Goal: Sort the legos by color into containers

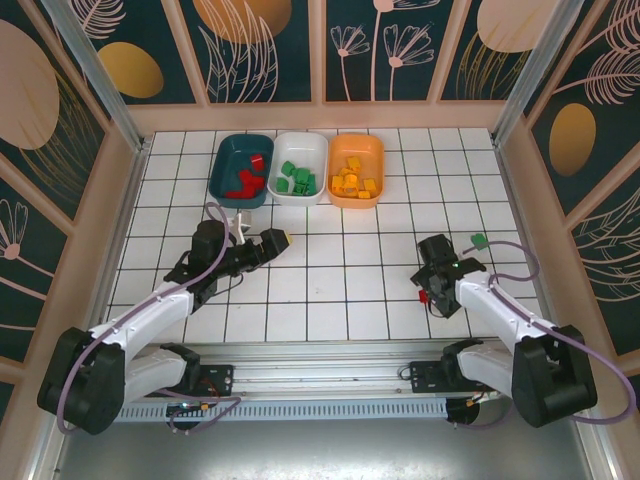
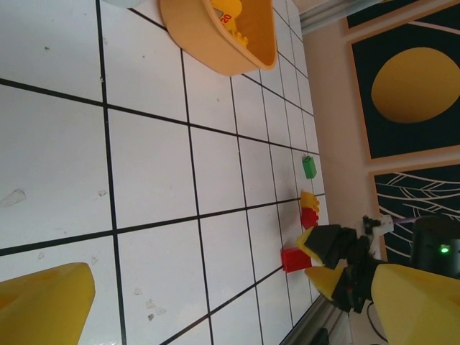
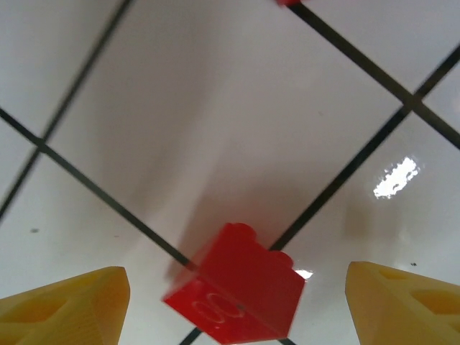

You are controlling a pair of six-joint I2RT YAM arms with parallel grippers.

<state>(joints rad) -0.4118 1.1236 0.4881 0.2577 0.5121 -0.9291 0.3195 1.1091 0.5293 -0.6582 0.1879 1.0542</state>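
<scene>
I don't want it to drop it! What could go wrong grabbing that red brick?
The red brick lies skewed between the fingers of the open right gripper, so closing might twist or pop it out. A second red brick and a yellow brick sit close by and could get bumped.

The top camera looks steeply down from above and behind me, taking in the whole tiled surface point(image 1: 330, 290). My left wrist camera sits low and rolled sideways, looking across that surface toward my right pincer point(image 2: 314, 262). My right wrist camera hangs very close above a red brick point(image 3: 237, 287), which the left wrist view also catches.
</scene>
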